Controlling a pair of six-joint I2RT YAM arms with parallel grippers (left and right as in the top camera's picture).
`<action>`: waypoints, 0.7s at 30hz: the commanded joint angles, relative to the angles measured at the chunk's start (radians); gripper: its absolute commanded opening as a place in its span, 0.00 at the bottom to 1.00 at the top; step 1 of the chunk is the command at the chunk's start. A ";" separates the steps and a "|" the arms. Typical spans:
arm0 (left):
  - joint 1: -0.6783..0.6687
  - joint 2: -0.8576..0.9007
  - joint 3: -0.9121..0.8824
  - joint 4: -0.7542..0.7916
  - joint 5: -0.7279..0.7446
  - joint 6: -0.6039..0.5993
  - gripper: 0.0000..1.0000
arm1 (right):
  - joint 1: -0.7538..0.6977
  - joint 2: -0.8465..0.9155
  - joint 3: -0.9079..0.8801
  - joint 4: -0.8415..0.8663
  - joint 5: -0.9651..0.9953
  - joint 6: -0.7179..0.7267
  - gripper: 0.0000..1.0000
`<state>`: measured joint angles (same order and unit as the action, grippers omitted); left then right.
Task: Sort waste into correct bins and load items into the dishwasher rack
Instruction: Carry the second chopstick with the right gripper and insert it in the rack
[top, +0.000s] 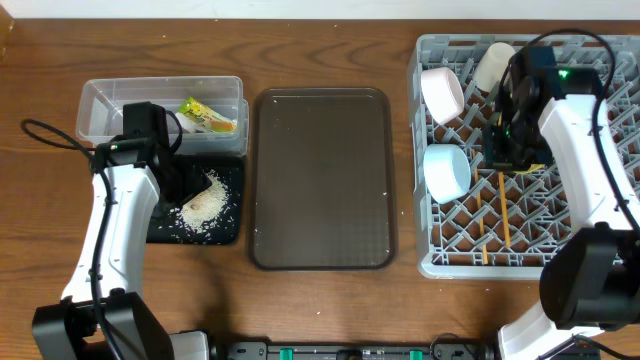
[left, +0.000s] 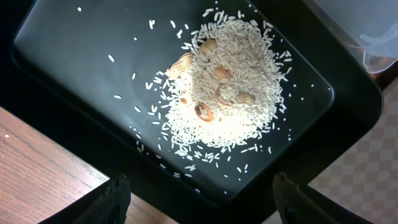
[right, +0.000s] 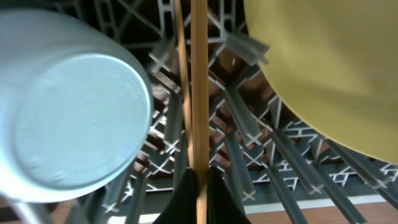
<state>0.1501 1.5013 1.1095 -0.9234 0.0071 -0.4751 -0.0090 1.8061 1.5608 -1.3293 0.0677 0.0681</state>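
white rice scraps (left: 230, 93) sit heaped in the black tray (left: 74, 50), with a few peanut-like bits on top and loose grains scattered around. the left gripper (left: 202, 198) hangs directly above that pile, its jaws spread wide with nothing between them; in the left wrist view the two dark fingers (left: 113, 199) frame the tray's near edge, the heap just beyond them. from overhead the clear tub (top: 100, 110) touches the black tray's far side, and the yellow-green wrapper (top: 208, 115) lies inside it, near the left gripper but apart from it. the brown tray (top: 320, 180) rests between the bins and the grey rack (top: 430, 262).

the right gripper (right: 199, 186) is low over the rack, pinched tight on one of the chopsticks (right: 199, 93), which runs straight out from the fingertips across the lattice. the light blue bowl (right: 74, 118) lies on its side just to one side of that stick, and the yellow plate (right: 323, 68) leans on the other side. the white bowl (top: 443, 95) and small white cup (top: 492, 65) sit at the rack's far end.
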 joint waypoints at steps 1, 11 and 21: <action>0.004 -0.018 0.007 -0.003 -0.019 -0.009 0.76 | -0.012 -0.018 -0.060 0.038 0.023 -0.029 0.01; 0.004 -0.018 0.007 -0.003 -0.019 -0.009 0.76 | -0.012 -0.018 -0.100 0.073 0.093 -0.016 0.10; 0.004 -0.018 0.007 -0.004 -0.018 -0.009 0.76 | -0.012 -0.018 -0.100 0.073 0.092 -0.016 0.30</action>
<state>0.1501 1.5013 1.1095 -0.9234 0.0071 -0.4751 -0.0093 1.8061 1.4647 -1.2587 0.1448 0.0483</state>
